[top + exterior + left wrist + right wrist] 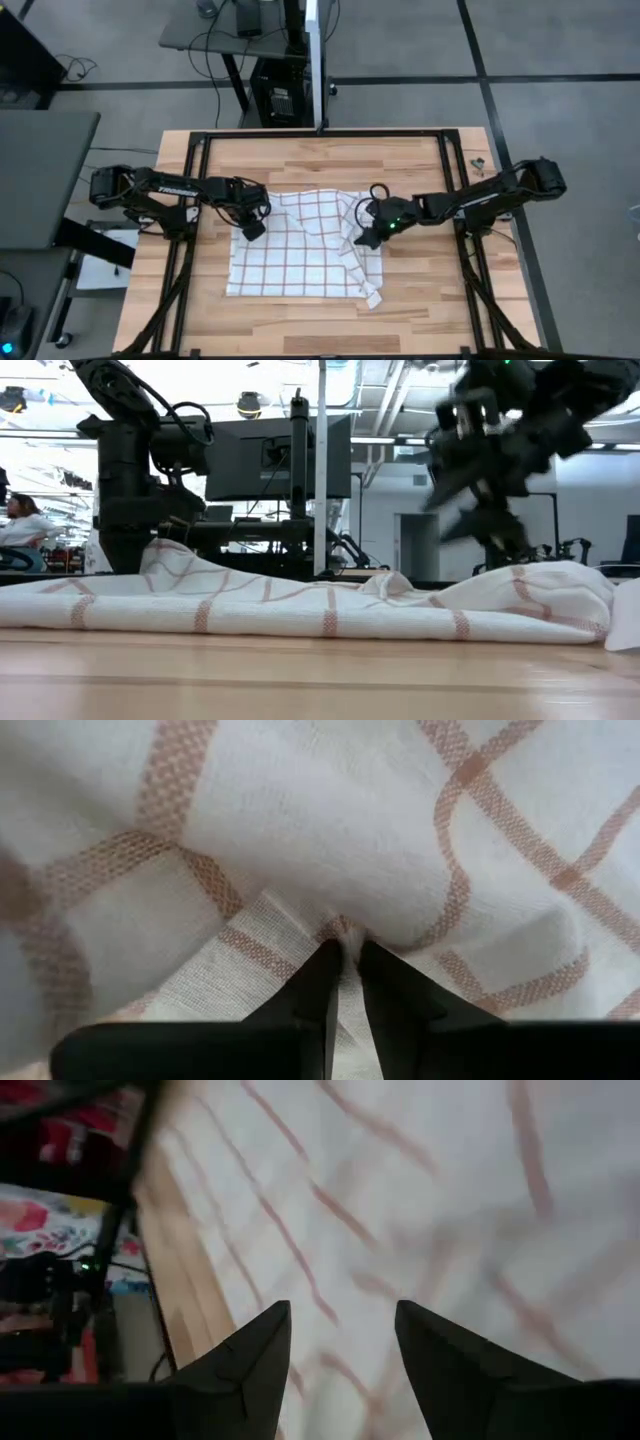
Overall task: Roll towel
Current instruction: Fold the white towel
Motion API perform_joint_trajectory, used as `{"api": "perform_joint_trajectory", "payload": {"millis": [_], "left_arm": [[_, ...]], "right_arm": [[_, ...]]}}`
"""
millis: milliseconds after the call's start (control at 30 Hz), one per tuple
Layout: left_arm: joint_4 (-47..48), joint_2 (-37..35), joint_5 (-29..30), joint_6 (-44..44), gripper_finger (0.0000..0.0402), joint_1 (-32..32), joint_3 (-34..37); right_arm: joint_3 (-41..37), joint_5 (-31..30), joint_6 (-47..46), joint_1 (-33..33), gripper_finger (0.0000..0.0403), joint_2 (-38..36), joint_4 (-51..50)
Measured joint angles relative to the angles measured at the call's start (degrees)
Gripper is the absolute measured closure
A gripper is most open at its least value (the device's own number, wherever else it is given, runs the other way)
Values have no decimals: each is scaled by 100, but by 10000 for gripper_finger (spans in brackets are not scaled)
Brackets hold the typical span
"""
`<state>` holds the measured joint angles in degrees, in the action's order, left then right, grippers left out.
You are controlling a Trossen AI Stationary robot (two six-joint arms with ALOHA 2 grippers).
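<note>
The towel [305, 245], white with a grid of thin red-brown lines, lies spread on the wooden table. Its right side is rumpled, and one corner [372, 297] points toward the near edge. My left gripper [252, 228] stands at the towel's left edge, shut on the cloth [300, 840]. My right gripper [366, 237] hovers open above the towel's right side [420, 1190] with nothing between its fingers. In the low view it hangs clear above the cloth [480, 470]. My left gripper pinches a small raised pucker of cloth [347, 932] between its two fingertips, near the towel's left edge toward the far corner. The fingers come from above, pointing steeply down. The cloth humps up slightly at the hold [165, 552], and the rest of it lies on the table.
Black frame rails [190, 200] run along both sides of the table. A small object [478, 162] lies near the far right corner. Bare wood [300, 325] shows along the near edge. A person [20, 525] sits in the room beyond.
</note>
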<state>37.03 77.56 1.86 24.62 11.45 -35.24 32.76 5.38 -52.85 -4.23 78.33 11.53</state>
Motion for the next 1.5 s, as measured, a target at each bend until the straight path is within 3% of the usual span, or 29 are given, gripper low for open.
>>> {"api": "perform_joint_trajectory", "payload": {"millis": [133, 400, 567, 800, 1100, 1200, 1300, 1400, 1500], "left_arm": [[-265, 0, -4, -79, 369, 2, 0], [-342, -2, -6, -150, 368, 2, -2], [-322, -4, -6, -157, 368, 2, -5], [-143, -7, -5, -192, 368, 0, -7], [-132, -9, -2, -385, 368, 0, -9], [-167, -9, 0, -426, 368, 6, -9], [-293, -9, 6, -406, 368, 19, -11], [-392, -9, 14, -373, 368, 19, -11], [-373, -9, 14, -360, 368, 19, -11]], "right_arm": [[542, -242, 1266, -11, 231, 531, -246], [2477, -248, 3578, 277, 261, 2194, -2161], [2947, -242, 4496, 335, 270, 2838, -3133], [2967, -204, 4735, 319, 271, 2479, -5017], [2981, -468, 4886, 817, 271, 1237, -6019], [2978, -464, 4808, 945, 271, 1010, -5943], [2975, -350, 4716, 823, 271, 1029, -4897], [2991, -239, 4717, 534, 271, 1421, -3896], [2972, -222, 4644, 295, 271, 2007, -3675]]}}
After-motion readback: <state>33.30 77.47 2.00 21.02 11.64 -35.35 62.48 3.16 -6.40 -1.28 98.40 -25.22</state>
